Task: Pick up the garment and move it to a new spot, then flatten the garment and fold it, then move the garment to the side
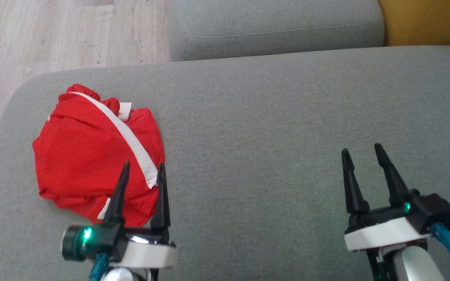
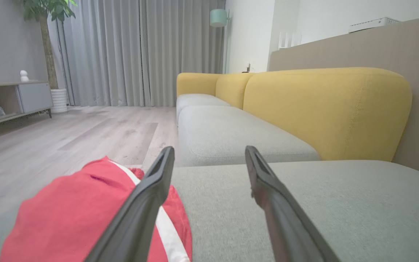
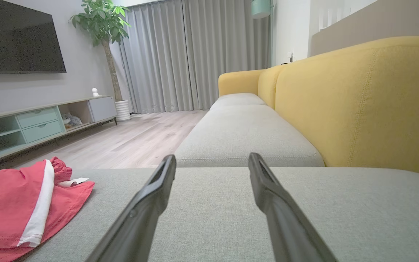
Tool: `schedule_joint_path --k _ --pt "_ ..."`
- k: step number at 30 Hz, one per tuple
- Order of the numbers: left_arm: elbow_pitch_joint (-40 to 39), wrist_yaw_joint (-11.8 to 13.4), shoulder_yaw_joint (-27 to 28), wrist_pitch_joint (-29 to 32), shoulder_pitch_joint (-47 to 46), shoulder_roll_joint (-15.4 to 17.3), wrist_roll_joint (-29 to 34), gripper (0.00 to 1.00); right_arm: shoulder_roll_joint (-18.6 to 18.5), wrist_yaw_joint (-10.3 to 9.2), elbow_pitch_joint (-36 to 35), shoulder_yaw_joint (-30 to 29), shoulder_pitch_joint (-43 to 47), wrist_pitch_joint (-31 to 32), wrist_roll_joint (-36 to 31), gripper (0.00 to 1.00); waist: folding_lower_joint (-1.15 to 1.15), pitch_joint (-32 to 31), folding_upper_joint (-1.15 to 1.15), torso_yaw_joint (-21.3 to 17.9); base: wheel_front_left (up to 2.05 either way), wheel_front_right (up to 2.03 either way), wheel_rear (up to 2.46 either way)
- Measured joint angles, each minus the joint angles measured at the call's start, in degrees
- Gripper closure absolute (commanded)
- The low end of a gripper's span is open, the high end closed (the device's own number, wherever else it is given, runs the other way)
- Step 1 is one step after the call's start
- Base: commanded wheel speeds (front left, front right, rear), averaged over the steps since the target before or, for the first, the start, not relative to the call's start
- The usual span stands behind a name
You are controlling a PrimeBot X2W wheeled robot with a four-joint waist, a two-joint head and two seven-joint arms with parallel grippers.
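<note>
So here's what you've got. The garment point(image 1: 92, 156) is a red piece with a white stripe running across it, lying in a crumpled heap on the left part of the big grey sofa cushion point(image 1: 268, 136), close to its rounded left corner. A small white label pokes out at the far edge of the heap. It's bunched up, not spread flat.

Your left gripper point(image 1: 143, 164) sits at the near right edge of the garment with its jaws spread wide and nothing between them. In the head view both dark fingers overlap the red cloth. From the left wrist view, one finger crosses the fabric and the other lies over bare grey cushion, so you're lined up on the garment's right border. I can't tell whether the fingertips actually touch the cloth or just hang above it.

Your right gripper point(image 1: 361, 148) is well apart from the garment, over the bare right side of the same cushion. Its jaws are spread wide too and hold nothing. In its wrist view the garment shows far off at the lower left.

Past the big cushion there's a second grey seat cushion point(image 1: 272, 27), with a yellow backrest point(image 2: 326, 109) along the right side, and pale wood floor point(image 1: 53, 35) off to the left.
</note>
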Motion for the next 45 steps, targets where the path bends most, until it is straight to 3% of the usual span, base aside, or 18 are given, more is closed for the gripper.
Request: schedule_joint_path --k 4,8,16,28,45 --pt "4.31 -4.94 2.37 -0.52 2.27 -1.82 0.22 0.00 0.00 0.00 2.32 0.02 0.52 -0.55 2.30 0.00 0.00 -0.20 0.00 -0.11 0.00 0.00 0.00" --pt "7.00 -8.10 3.88 -1.12 2.75 -3.27 2.47 0.00 0.00 0.00 4.01 0.59 0.52 -1.02 2.32 0.00 0.00 -0.40 0.00 -0.12 0.00 0.00 0.00" --pt "8.71 -11.60 7.16 -1.19 2.76 -5.45 5.02 0.00 0.00 0.00 5.04 1.01 0.48 -1.02 3.10 0.00 0.00 -0.53 0.00 -0.05 0.00 0.00 0.00" --pt "9.07 -13.10 10.40 -1.19 2.88 -6.90 6.79 0.00 0.00 0.00 5.08 2.34 0.52 -1.02 4.23 0.00 0.00 -0.86 0.00 3.71 0.00 0.00 0.00" --pt "10.00 -13.27 12.36 -1.19 5.55 -6.97 8.35 0.00 0.01 0.00 5.25 6.35 2.76 -1.02 5.21 0.00 -0.01 -3.40 0.00 17.35 0.00 0.00 0.00"
